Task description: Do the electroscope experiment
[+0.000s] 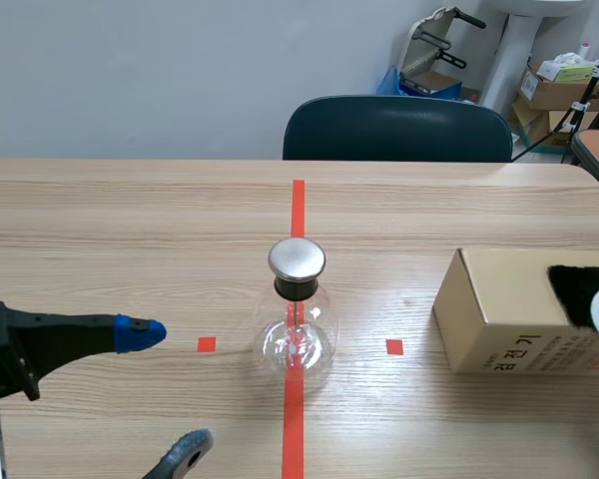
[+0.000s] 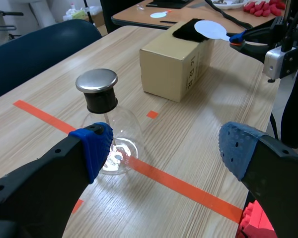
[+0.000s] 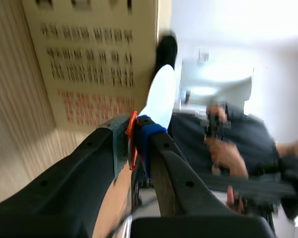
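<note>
Glass flask with its metal cap is standing mid-counter on the red line. Your left fingers are hovering wide apart at its 8 o'clock. Your right fingers are pinching the white disc paddle over the cardboard box at 3 o'clock.

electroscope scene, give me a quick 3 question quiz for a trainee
1. True or false: the electroscope flask stands on the orange-red tape line.
2. The right jaws are shut on: A) the white disc wand, B) a pencil, C) nothing.
3. Fill in: the black cloth lies on top of the ____.

Key: 1 true; 2 A; 3 cardboard box.
</note>
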Available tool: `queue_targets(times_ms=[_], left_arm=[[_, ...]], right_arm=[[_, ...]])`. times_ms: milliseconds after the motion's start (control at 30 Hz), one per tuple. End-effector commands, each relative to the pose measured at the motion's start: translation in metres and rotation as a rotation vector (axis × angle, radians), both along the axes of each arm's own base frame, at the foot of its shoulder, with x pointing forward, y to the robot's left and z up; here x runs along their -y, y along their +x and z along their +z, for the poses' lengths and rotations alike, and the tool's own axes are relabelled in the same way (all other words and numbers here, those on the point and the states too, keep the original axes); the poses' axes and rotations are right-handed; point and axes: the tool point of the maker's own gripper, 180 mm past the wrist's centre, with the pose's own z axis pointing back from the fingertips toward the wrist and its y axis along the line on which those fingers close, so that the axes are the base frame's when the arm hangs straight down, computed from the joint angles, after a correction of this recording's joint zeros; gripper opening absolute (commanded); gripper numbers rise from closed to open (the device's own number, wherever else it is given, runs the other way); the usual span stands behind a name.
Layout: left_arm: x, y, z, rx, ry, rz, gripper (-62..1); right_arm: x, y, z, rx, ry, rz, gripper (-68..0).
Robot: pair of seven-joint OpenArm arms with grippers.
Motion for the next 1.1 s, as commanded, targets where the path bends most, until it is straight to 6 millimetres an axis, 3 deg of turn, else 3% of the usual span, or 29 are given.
queue_targets(times_ms=[0, 133, 333, 400, 633, 700, 833, 900, 1067], left_arm=[[0.002, -0.004, 0.007, 0.004, -0.023, -0.014, -14.2], [0.001, -0.005, 0.007, 0.003, -0.022, -0.021, -14.2], [-0.001, -0.012, 0.005, -0.011, -0.011, -0.043, -14.2], [-0.001, -0.012, 0.005, -0.010, -0.010, -0.044, -14.2], [-0.002, -0.012, 0.003, -0.017, 0.000, -0.043, -14.2], [-0.002, -0.012, 0.003, -0.018, 0.002, -0.043, -14.2], [-0.002, -0.012, 0.002, -0.020, 0.005, -0.043, -14.2], [-0.002, -0.012, 0.002, -0.020, 0.005, -0.043, -14.2], [-0.002, -0.012, 0.002, -0.020, 0.005, -0.043, -14.2]], right_arm=[[-0.003, 0.005, 0.012, 0.053, -0.053, 0.060, -65.8], [-0.012, 0.002, 0.011, 0.048, -0.047, 0.110, -65.8], [0.025, 0.011, 0.015, 0.052, -0.118, -0.054, -65.8], [0.028, 0.012, 0.013, 0.042, -0.138, -0.053, -65.8], [-0.020, 0.002, 0.006, 0.012, -0.098, 0.209, -65.8], [-0.011, 0.005, 0.007, 0.018, -0.104, 0.159, -65.8], [0.031, 0.014, 0.014, 0.052, -0.130, -0.090, -65.8], [0.038, 0.016, 0.017, 0.061, -0.135, -0.128, -65.8], [-0.012, 0.009, 0.009, 0.025, -0.110, 0.169, -65.8]])
